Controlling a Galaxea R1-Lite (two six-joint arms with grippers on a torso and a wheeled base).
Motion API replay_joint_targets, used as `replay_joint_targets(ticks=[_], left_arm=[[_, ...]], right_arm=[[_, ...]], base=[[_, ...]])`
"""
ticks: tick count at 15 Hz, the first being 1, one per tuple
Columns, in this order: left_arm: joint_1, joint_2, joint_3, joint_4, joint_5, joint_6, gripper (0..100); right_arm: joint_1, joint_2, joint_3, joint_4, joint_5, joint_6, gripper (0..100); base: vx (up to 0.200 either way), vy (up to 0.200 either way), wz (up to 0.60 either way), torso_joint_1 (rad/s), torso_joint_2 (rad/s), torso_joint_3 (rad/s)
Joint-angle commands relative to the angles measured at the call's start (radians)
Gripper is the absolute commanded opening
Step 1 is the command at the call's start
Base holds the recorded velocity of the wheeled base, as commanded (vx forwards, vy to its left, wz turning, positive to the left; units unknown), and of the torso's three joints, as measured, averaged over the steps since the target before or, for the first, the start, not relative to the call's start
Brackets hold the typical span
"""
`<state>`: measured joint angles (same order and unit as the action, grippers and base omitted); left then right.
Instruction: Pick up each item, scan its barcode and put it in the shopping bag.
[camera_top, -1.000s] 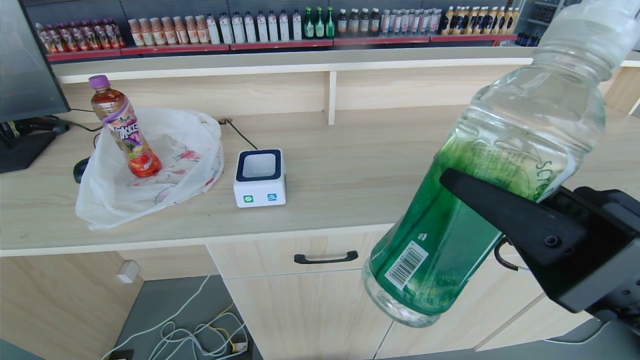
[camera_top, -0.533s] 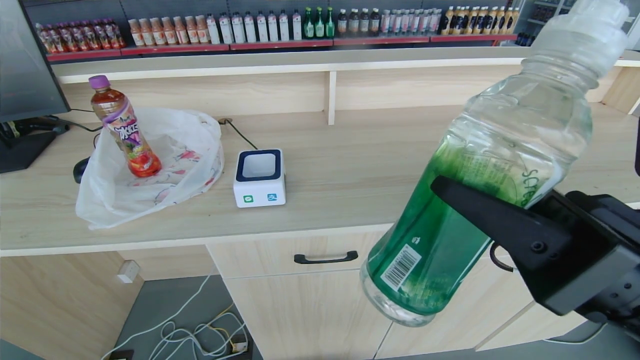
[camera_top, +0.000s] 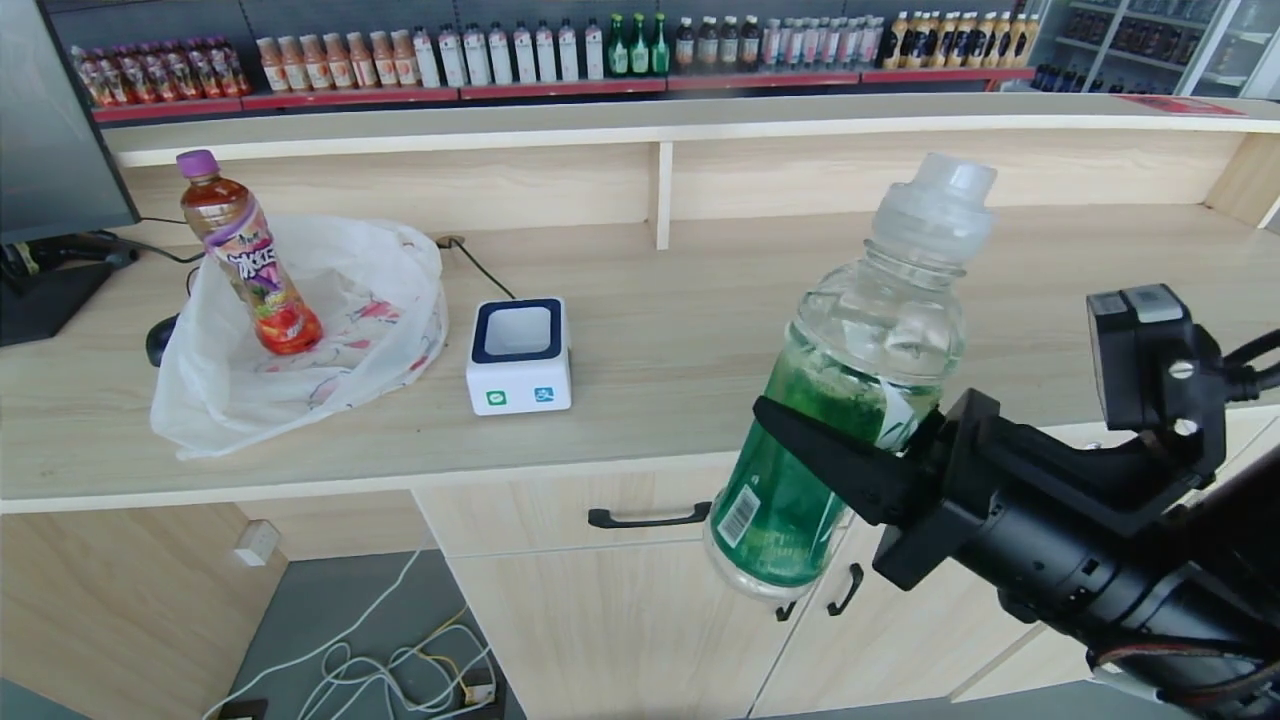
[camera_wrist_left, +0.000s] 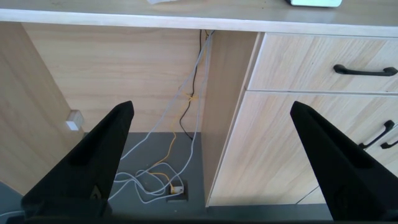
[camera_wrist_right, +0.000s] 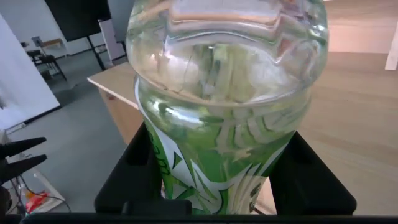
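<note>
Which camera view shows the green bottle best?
The head view: the green bottle appears whole, cap to base, barcode facing the camera. The right wrist view gives a close-up of its label between the fingers. The left wrist view faces the cupboard and cables.

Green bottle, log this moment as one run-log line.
right gripper: shut on green bottle, tilted, barcode visible | scanner: on counter, apart | shopping bag: holds tea bottle | left gripper: open

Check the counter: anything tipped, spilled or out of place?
No spill. The purple-capped bottle leans in the shopping bag rather than standing straight. The green bottle hangs tilted in the right gripper, out in front of the counter.
</note>
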<state>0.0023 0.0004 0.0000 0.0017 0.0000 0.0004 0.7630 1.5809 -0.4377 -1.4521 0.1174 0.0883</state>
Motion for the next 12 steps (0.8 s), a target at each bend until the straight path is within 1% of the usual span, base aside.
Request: replay_joint_targets(ticks=[1,2,7,8,12], left_arm=[[0.001,0.0,0.0,0.0,-0.002,0.0,100],[0.001,0.0,0.0,0.0,-0.002,0.0,100],[0.001,0.0,0.0,0.0,0.0,0.0,100],[0.001,0.0,0.0,0.0,0.0,0.0,100],[0.001,0.0,0.0,0.0,-0.002,0.003,100]], right_arm=[[-0.001,0.054,0.005,-0.001,-0.137,-0.028,0],[-0.002,0.056,0.004,-0.001,-0.199,-0.048,0],[-0.002,0.05,-0.009,-0.001,-0.41,-0.196,0],[-0.002,0.048,-0.024,-0.001,-0.472,-0.219,0],[-0.005,0.054,-0.104,-0.001,-0.532,-0.285,0]], base=[[0.0,0.0,0.0,0.0,0.0,0.0],[0.0,0.0,0.0,0.0,0.0,0.0],[0.0,0.0,0.0,0.0,0.0,0.0],[0.0,0.0,0.0,0.0,0.0,0.0],[0.0,0.0,0.0,0.0,0.0,0.0]])
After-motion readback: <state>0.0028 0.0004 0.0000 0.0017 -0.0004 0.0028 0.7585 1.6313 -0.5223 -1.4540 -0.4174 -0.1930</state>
